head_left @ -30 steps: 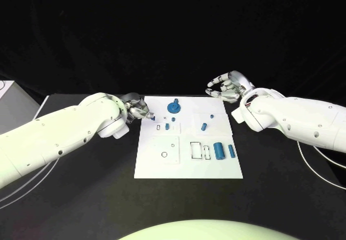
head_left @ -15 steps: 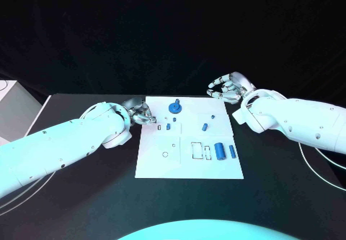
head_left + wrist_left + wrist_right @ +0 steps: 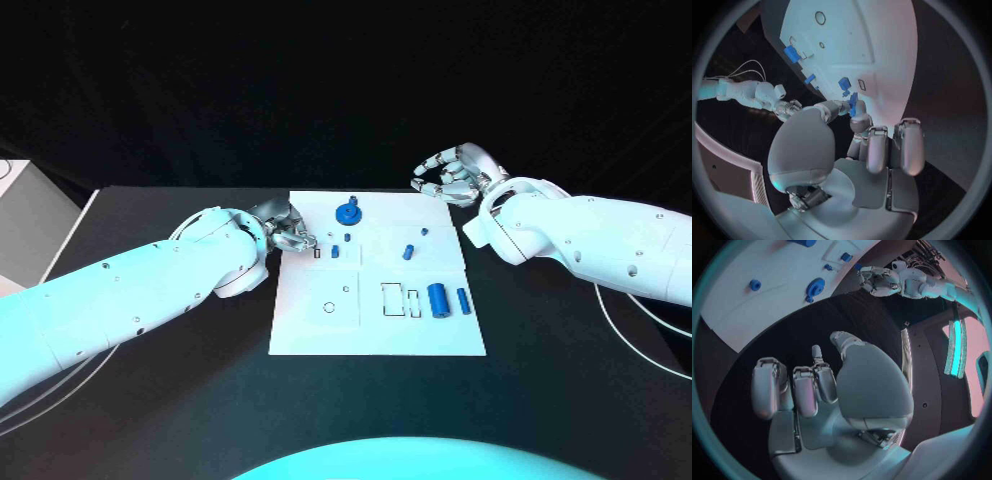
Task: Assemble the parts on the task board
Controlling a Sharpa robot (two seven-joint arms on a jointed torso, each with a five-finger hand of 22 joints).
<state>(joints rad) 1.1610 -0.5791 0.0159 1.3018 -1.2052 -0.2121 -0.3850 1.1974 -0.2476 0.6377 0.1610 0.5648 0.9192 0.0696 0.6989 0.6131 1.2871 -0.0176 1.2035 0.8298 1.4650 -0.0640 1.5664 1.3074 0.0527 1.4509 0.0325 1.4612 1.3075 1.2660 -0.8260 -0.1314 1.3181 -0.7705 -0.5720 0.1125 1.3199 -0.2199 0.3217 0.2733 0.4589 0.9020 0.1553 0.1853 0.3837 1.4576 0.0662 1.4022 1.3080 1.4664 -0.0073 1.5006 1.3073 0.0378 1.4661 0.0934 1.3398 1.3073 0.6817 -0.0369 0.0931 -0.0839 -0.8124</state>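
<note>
The white task board [image 3: 372,330] lies mid-table. On it stand a blue gear with a peg [image 3: 348,212], several small blue parts [image 3: 410,250] and two blue cylinders [image 3: 436,299] beside outlined slots. My left hand [image 3: 289,232] hovers at the board's far left edge. In the left wrist view, its thumb and a finger pinch a small blue part [image 3: 853,101] while the other fingers [image 3: 907,147] stay curled. My right hand [image 3: 456,176] hangs past the board's far right corner. Its fingers [image 3: 804,390] are curled in with nothing in them.
A white box [image 3: 22,215] stands at the table's left edge. White cables [image 3: 642,315] trail on the black table under the right arm. The board's near half holds round and rectangular outlined slots and the two blue cylinders.
My left hand has edged a little toward me and toward the board, the arm swinging in behind it. The right hand and the parts on the board have stayed put.
</note>
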